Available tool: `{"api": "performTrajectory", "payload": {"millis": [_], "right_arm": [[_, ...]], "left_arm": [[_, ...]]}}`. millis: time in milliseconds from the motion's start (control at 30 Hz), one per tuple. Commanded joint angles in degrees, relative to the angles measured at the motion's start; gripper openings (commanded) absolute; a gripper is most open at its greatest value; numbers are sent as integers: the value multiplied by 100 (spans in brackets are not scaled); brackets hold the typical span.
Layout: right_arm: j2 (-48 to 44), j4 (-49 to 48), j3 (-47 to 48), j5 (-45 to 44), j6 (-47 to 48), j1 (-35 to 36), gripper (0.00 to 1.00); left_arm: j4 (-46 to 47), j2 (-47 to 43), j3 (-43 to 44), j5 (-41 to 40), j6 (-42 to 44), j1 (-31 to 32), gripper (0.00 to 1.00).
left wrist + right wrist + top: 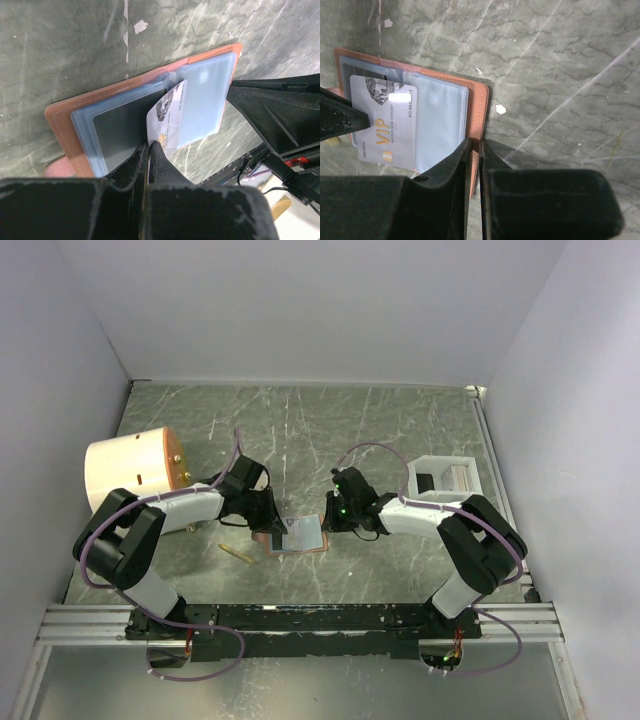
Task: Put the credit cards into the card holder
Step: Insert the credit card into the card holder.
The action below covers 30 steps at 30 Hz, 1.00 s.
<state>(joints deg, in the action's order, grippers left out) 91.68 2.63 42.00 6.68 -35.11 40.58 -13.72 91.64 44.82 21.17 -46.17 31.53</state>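
Observation:
The card holder (pixel 300 536) lies open on the table, tan cover (pixel 57 117) down and pale blue clear sleeves (pixel 205 95) up. A whitish-grey credit card (pixel 167 117) marked VIP (pixel 385 127) lies over the sleeves near the middle fold. I cannot tell whether it sits inside a pocket. My left gripper (pixel 148 145) is shut on that card's near edge. My right gripper (pixel 480 142) is shut on the tan cover's edge (pixel 481 107) on the opposite side. More credit cards (pixel 462 477) stand in the white tray.
The white tray (pixel 432 462) stands at the right behind the right arm. A big cream cylinder (pixel 130 468) lies at the left. A small yellowish stick (pixel 238 554) lies on the table left of the card holder. White walls close in the grey marbled table (pixel 330 420).

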Motion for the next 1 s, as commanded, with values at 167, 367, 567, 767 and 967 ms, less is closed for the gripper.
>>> {"api": "performTrajectory", "payload": {"millis": [167,367,567,767,967], "right_arm": [[33,135,-235,138,-96,83,9],[-37,115,-301,141,-136,102,8],[-73,71,-350,174,-187,109,7],[-237,115,-385,194,-259,123,6],[-687,342,-356,60,-374,122,16]], "left_arm": [[154,125,-257,-339,-239,-44,7],[206,218,-214,-397,-261,-43,7],[180,151,-248,-542,-277,-50,7],[303,159,-287,-555,-362,-56,7],[341,46,-325,-701,-384,-60,7]]}}
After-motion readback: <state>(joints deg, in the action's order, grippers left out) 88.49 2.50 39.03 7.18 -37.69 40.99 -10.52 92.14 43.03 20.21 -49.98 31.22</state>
